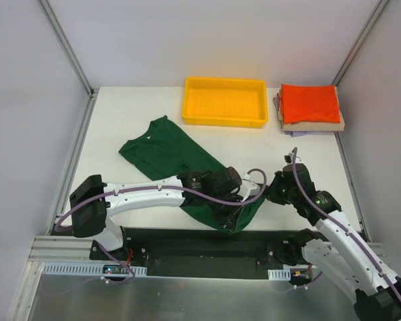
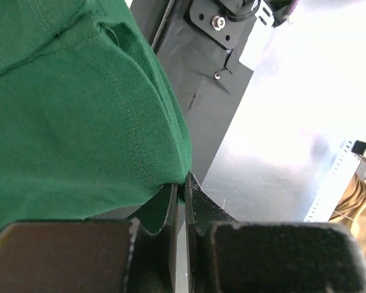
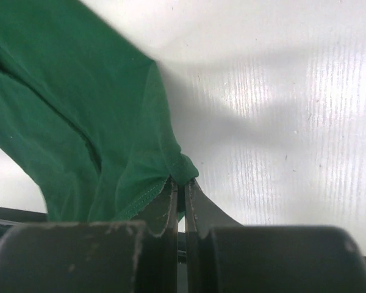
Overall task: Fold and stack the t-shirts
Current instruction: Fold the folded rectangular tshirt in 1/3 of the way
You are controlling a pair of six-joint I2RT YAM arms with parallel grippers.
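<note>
The dark green t-shirt (image 1: 170, 152) lies crumpled across the middle of the table, its near part reaching the front edge. My left gripper (image 1: 232, 212) is shut on the shirt's hemmed near edge (image 2: 140, 140), with cloth pinched at the fingertips (image 2: 184, 180). My right gripper (image 1: 266, 196) is shut on the shirt's right corner (image 3: 184, 170). At the back right lies a stack of folded t-shirts: orange-red (image 1: 310, 102) on top, tan (image 1: 314, 126) under it, and lavender (image 1: 279, 103) showing at the left side.
A yellow plastic tray (image 1: 224, 122) stands at the back centre, left of the folded stack. A black strip (image 1: 207, 244) and a metal plate run along the near edge by the arm bases. White walls enclose the table on three sides.
</note>
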